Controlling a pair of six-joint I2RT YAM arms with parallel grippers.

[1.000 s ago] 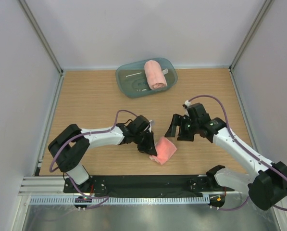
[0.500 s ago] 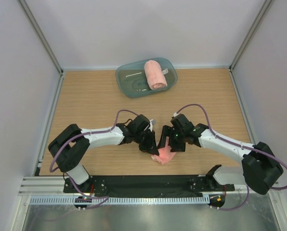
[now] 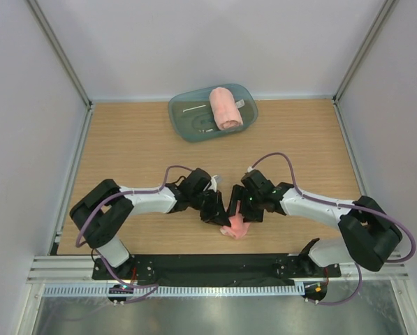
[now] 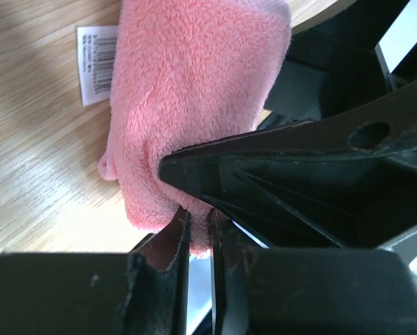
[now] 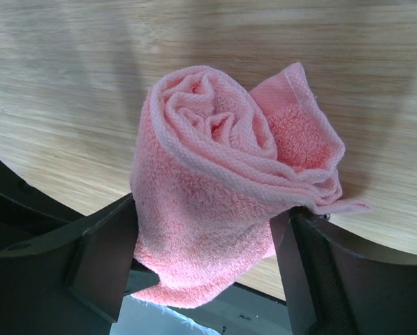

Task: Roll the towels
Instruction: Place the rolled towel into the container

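A salmon-pink towel (image 3: 236, 227) lies partly rolled on the wooden table near the front edge, its spiral end facing the right wrist camera (image 5: 208, 153). My left gripper (image 3: 216, 211) is shut on a fold of its lower edge (image 4: 198, 218); the towel's white tag (image 4: 96, 63) lies flat on the wood. My right gripper (image 3: 240, 209) stands open astride the roll (image 5: 205, 213), one finger (image 5: 103, 258) on each side, touching the cloth. A second towel (image 3: 225, 107), rolled, lies in the tub.
The translucent teal oval tub (image 3: 187, 118) stands at the back centre of the table (image 3: 131, 146). Grey walls close in the left, right and back sides. A black rail (image 3: 208, 265) with the arm bases runs along the near edge, just below the towel.
My right arm has swung left and down from beside the towel, and its open jaws now straddle the roll. The towel looks more bunched up. The left gripper has kept its grip and barely moved.
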